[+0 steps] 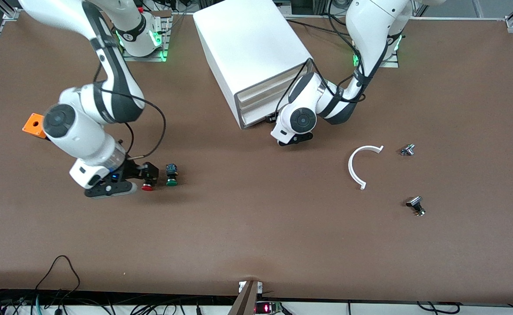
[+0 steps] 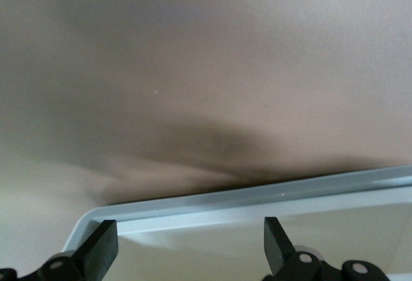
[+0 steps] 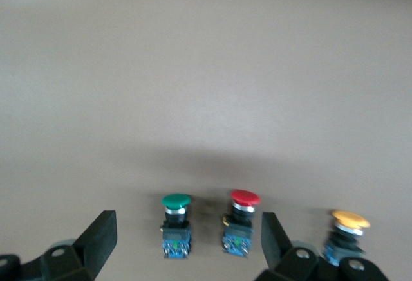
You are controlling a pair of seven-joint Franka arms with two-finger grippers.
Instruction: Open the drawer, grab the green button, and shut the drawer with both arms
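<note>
The button (image 1: pixel 172 174) sits on the brown table (image 1: pixel 256 245) by the spread right hand (image 1: pixel 150 174); left hand (image 2: pixel 187 245) spread at the drawer (image 1: pixel 260 105), seemingly shut.

White arms (image 1: pixel 85 127), dk grey bands, blk cables, blk fingers (image 3: pixel 96 239)

Front view: my high camera, across the counter (image 1: pixel 256 245) from both bases, looking steeply down; widest coverage, whole counter in frame. Left wrist view: my camera on the left arm, very close, facing past its own fingers (image 2: pixel 98 247) onto the cabinet (image 1: pixel 249 57) edge (image 2: pixel 257 199) and bare counter. Right wrist view: my camera on the right arm, close and low, facing past its fingers (image 3: pixel 98 239) at the green button (image 3: pixel 176 223) and red button (image 3: pixel 243 220), both shared with the front view, plus a yellow button (image 3: pixel 347 233).
</note>
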